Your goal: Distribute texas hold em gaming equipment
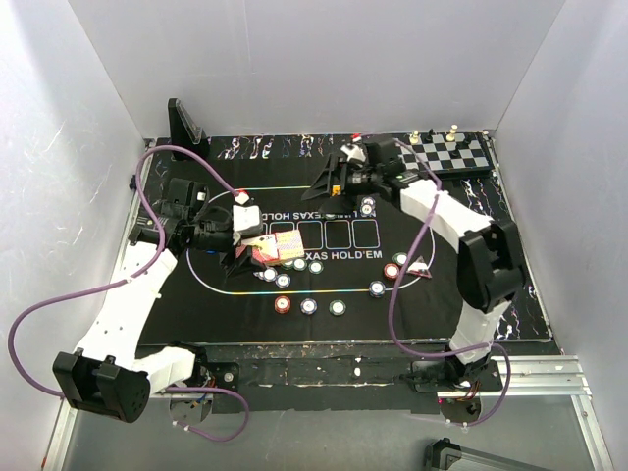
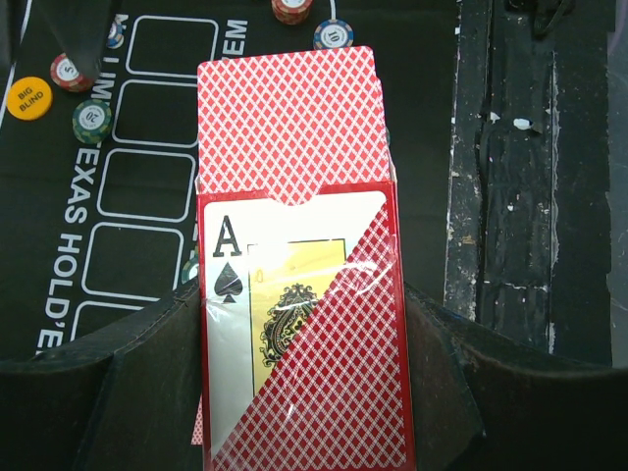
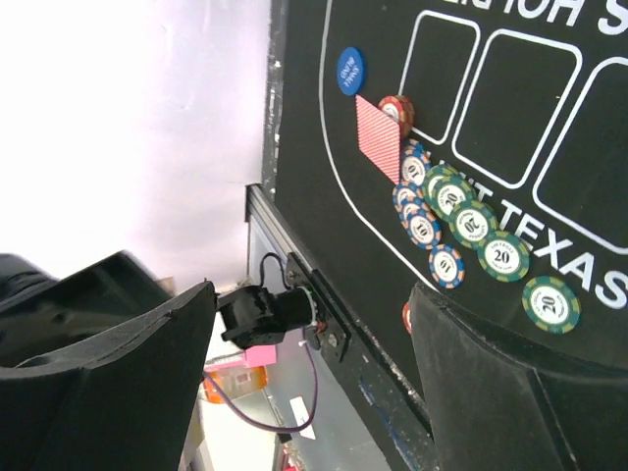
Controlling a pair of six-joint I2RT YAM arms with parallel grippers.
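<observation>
My left gripper (image 1: 257, 245) (image 2: 302, 294) is shut on a red card box (image 2: 304, 343) with an ace of spades on its face, held over the mat's left part. Red-patterned-back cards (image 2: 287, 118) stick out of the box's open end. My right gripper (image 1: 324, 184) (image 3: 312, 294) is open and empty, raised near the mat's far edge. Poker chips (image 1: 309, 306) lie scattered along the mat's near half. The right wrist view shows a blue button disc (image 3: 350, 71), one face-down card (image 3: 378, 142) and several blue and green chips (image 3: 502, 257). A yellow BIG BLIND disc (image 2: 32, 96) lies on the felt.
The black felt mat (image 1: 226, 314) covers the table. A chessboard (image 1: 451, 155) with pieces sits at the back right. A black stand (image 1: 184, 123) is at the back left. Purple cables (image 1: 157, 196) trail from both arms. White walls enclose three sides.
</observation>
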